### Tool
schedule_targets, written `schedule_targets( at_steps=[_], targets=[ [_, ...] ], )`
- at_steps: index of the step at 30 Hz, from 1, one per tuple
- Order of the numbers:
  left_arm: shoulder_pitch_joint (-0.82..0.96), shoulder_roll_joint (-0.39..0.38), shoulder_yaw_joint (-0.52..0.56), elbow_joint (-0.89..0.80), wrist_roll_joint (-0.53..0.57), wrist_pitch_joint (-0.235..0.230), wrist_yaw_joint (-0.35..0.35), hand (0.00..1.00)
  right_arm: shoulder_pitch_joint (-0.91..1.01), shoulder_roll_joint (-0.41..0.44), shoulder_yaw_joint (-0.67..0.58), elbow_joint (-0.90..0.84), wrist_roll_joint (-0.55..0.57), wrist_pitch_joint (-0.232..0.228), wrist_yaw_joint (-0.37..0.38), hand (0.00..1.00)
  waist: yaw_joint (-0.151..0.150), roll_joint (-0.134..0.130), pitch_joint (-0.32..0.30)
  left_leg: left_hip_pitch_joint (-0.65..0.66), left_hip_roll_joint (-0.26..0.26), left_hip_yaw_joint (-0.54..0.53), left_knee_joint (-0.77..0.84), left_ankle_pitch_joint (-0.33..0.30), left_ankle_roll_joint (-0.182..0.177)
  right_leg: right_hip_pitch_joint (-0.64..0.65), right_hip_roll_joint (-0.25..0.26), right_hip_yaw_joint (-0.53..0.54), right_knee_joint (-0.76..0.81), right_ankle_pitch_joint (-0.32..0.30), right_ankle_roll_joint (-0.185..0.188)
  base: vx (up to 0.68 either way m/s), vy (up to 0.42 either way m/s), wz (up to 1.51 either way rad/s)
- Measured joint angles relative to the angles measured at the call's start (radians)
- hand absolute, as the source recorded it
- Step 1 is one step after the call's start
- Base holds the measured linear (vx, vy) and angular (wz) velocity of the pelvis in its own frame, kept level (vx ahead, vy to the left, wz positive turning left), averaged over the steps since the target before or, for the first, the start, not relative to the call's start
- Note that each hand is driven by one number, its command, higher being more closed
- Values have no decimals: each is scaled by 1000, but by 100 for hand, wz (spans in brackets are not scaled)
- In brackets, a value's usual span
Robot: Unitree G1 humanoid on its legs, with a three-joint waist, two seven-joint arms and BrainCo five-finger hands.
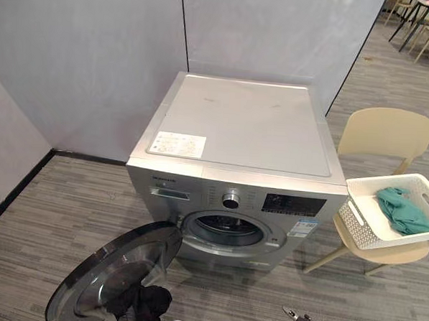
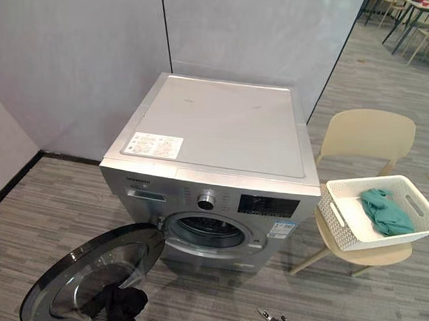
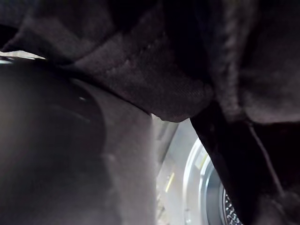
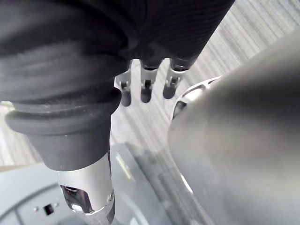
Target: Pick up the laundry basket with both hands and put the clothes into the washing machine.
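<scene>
— What's the room like?
— Grey plank floor [image 1: 67, 217], grey partition walls [image 1: 98, 54]. Your washer [image 1: 237, 133] stands in the middle. Its door [image 1: 115, 274] is swung open toward the near left, so the drum [image 1: 225, 229] shows.
— And the basket?
— The white basket [image 1: 358, 225] sits on the beige chair [image 1: 385, 133], right of the washer. A teal garment [image 1: 402, 210] lies in it, well apart from both your hands.
— My hands?
— Your left hand [image 1: 127, 315] is low at the near edge by the door, buried in a dark cloth [image 1: 149, 301]. I cannot tell how its fingers stand. Your right hand [image 4: 146, 91] has its fingers straight and holds nothing.
</scene>
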Motion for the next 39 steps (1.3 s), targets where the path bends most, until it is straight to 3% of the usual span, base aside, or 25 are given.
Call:
schedule_targets(
  at_steps=[3, 4, 5, 7, 9, 10, 11, 13, 15, 17, 22, 25, 28, 30, 32, 35, 39],
  targets=[
    [-1, -2, 1, -4, -1, -2, 1, 100, -8, -5, 2, 17, 0, -1, 0, 0, 3, 10, -3, -27, 52, -23, 92, -51, -25, 44, 50, -20, -38, -11, -14, 46, -107, 16],
    [6, -3, 2, -4, -1, -3, 2, 100, -9, -7, 6, 17, 0, -2, 0, 0, 3, 29, -3, -61, 85, -40, 172, -86, -38, 56, 77, -25, -57, -15, -18, 57, -62, 3],
    [7, 0, 4, -7, -1, -3, 1, 100, -17, -8, 15, 19, 0, -2, 0, 0, 3, 24, -1, -109, 104, -67, 276, -96, -44, 70, 97, -29, -68, -18, -22, 59, -89, 3],
    [20, -8, 13, -44, -11, -1, 3, 100, -22, -28, 48, 40, 0, -2, -1, 0, 6, 47, 25, -247, 129, -175, 604, -53, -17, 114, 133, -19, -67, -24, -38, 55, -77, -10],
    [27, -9, 1, -46, -37, -1, 2, 100, -23, -36, 58, 47, -2, -2, -1, 0, 8, 49, 27, -275, 121, -209, 683, 19, -83, 147, 135, 1, -88, -20, -44, 100, -47, -24],
    [25, -5, 1, -47, -42, -2, 2, 100, -24, -35, 60, 47, -2, -2, -1, 0, 8, 39, 30, -279, 117, -205, 686, 30, -79, 153, 129, 4, -96, -16, -45, 157, -2, -24],
    [24, -7, 2, -47, -45, -2, 3, 100, -27, -34, 61, 46, -5, -1, -2, 0, 8, 24, 29, -261, 128, -184, 650, -7, -61, 153, 119, 12, -102, -2, -53, 122, 41, -20],
    [28, -17, 1, -46, -44, 0, 0, 100, -33, -38, 60, 39, -28, -1, -2, 0, 2, 43, 32, -219, 120, -154, 498, -84, -57, 140, 108, 24, -103, 3, -50, 137, 93, -24],
    [36, -42, 2, -45, -44, 0, -2, 100, -48, -72, 57, 34, -44, -1, -1, 0, 5, 82, 50, -141, 46, -211, 212, -82, -46, 117, 90, 69, -97, 13, -24, 111, 247, -51],
    [54, -38, 2, -39, -43, 1, 0, 100, -47, -52, 65, 25, -54, -1, 3, 0, 6, 67, 55, -107, 23, -158, 224, -98, -16, 121, 69, 114, -97, 19, -9, 68, 163, -58],
    [54, -8, -33, -39, -35, 3, -9, 100, -21, -44, 66, 9, -67, -2, 21, 0, 1, 44, 49, -123, 2, -126, 265, -139, 6, 92, 41, 141, -87, 15, 15, 47, 115, -21],
    [2, -1, -101, -78, -21, 3, -13, 100, -48, -58, 72, -10, -68, -5, 21, 0, -2, 54, 97, -251, 11, -136, 400, -170, 16, -64, 21, 159, 106, -58, 27, -74, 77, -7],
    [-44, 10, -226, -316, -47, 0, 13, 100, -109, -69, 110, -120, -57, -12, 14, 0, 3, 60, 226, -460, 3, -149, 603, -217, 29, -316, -37, 196, 437, -175, 30, -224, 40, 1],
    [-77, 2, -276, -448, -89, -13, 38, 100, -130, -73, 150, -200, -26, -21, -5, 0, 4, 58, 280, -585, 2, -168, 743, -269, 31, -452, -64, 217, 614, -245, 33, -275, 21, 8],
    [-126, -9, -340, -592, -165, -33, 54, 100, -146, -69, 171, -294, 13, -33, -32, 0, 8, 35, 325, -715, 6, -186, 891, -320, 27, -593, -89, 242, 794, -317, 31, -238, -17, 7],
    [-215, -33, -457, -724, -289, -55, 53, 100, -168, -70, 190, -380, 51, -58, -65, 0, 8, 20, 346, -886, 9, -217, 1014, -343, 29, -759, -95, 257, 925, -353, 23, -188, -11, -4],
    [-368, -74, -512, -768, -331, -56, 52, 100, -192, -69, 206, -468, 80, -66, -90, 0, 9, 2, 370, -1034, 40, -228, 1113, -353, 18, -918, -74, 280, 1026, -367, 8, -104, -17, -23]
  ],
)
